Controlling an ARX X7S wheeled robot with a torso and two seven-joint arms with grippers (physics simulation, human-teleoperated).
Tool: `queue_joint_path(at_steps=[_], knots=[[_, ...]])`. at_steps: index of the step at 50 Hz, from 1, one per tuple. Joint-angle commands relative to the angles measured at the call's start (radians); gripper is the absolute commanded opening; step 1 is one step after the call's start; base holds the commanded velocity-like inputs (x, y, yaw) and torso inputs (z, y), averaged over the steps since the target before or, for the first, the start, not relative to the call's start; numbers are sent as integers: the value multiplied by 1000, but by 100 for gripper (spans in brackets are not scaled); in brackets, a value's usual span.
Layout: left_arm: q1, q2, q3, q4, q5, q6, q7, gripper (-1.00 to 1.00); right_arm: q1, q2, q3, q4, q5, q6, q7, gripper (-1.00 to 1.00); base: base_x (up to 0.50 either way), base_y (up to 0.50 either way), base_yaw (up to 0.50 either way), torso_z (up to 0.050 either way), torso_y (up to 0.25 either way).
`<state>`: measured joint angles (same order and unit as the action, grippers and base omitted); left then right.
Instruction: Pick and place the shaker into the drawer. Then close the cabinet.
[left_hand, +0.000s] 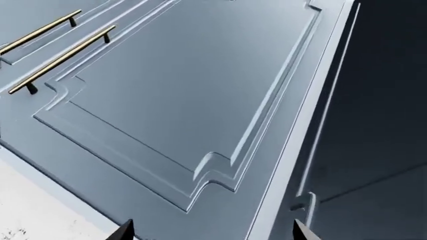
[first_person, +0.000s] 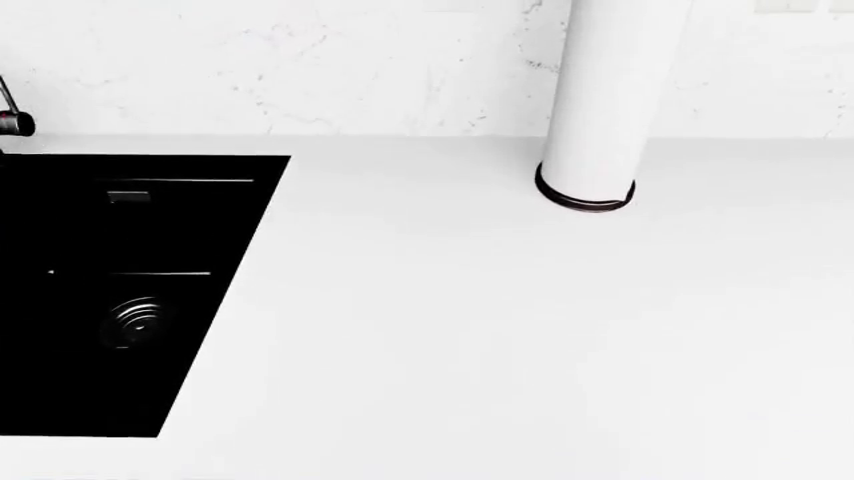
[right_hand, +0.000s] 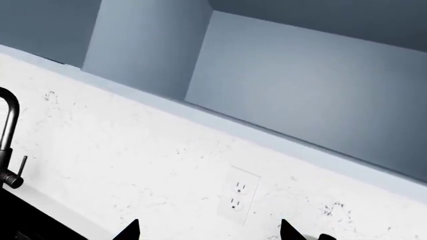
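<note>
shaker: not showing in any view; direction and nearer arm undeterminable. left end effector (left_hand: 212, 231) facing cabinet door (left_hand: 187, 100), tips spread wide. right end effector (right_hand: 208, 231) facing backsplash (right_hand: 133, 160), tips wide.

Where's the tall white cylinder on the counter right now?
In the head view, the tall white cylinder stands on the white countertop by the back wall, right of the black sink.
</note>
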<state>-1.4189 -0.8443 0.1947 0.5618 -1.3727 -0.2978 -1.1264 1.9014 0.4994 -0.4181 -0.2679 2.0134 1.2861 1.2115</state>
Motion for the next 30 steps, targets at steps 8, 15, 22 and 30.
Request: queue_joint_path(at_steps=[8, 15, 22, 30], knots=[[-663, 353, 449, -694, 171, -349, 435, 100, 9, 26, -3, -4, 23, -16, -2, 100, 0, 0, 0, 7, 4], [-794, 465, 638, -927, 360, -397, 574, 100, 17, 50, -3, -15, 56, -30, 15, 100, 0, 0, 0, 4, 3], [-899, 664, 880, -1394, 675, -304, 670, 100, 12, 78, 6, -22, 67, -33, 9, 100, 0, 0, 0, 6, 0], [-839, 844, 1130, -1758, 852, -145, 767, 100, -22, 128, 38, -41, 67, -34, -15, 100, 0, 0, 0, 13, 4]])
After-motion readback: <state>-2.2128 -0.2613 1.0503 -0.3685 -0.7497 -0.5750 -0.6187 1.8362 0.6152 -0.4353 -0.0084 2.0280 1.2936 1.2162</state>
